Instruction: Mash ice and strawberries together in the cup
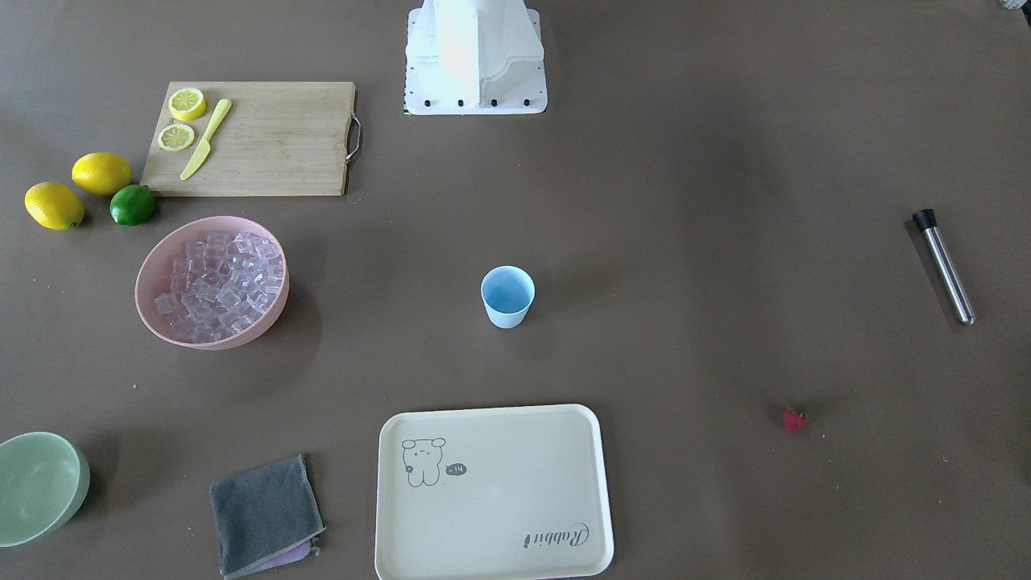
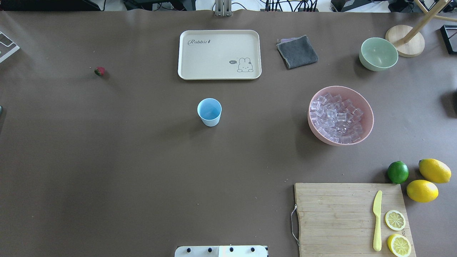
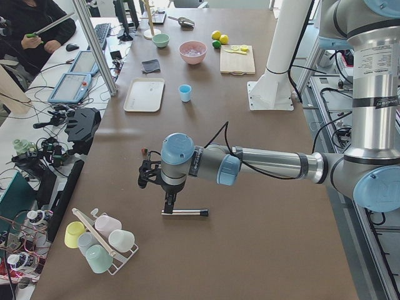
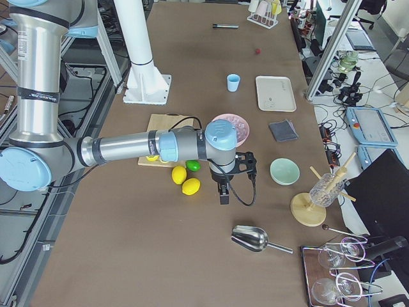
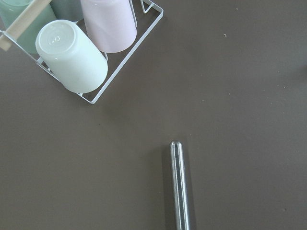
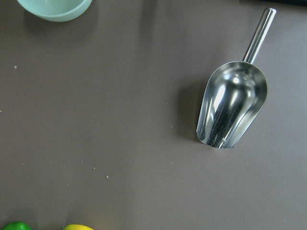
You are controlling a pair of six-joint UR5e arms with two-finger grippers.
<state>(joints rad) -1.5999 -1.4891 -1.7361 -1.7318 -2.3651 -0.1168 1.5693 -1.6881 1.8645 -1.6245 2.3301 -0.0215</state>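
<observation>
The light-blue cup stands upright and looks empty mid-table; it also shows in the overhead view. The ice fills the pink bowl. The strawberry lies alone on the table, far from the cup. A steel muddler with a black tip lies flat. My left gripper hangs just above the muddler; I cannot tell if it is open. My right gripper hangs over the table beside the lemons; I cannot tell if it is open.
A cream tray, a grey cloth and a pale green bowl lie at the far side. A cutting board holds lemon pieces and a yellow knife; lemons and a lime lie beside it. A metal scoop and a cup rack sit at the ends.
</observation>
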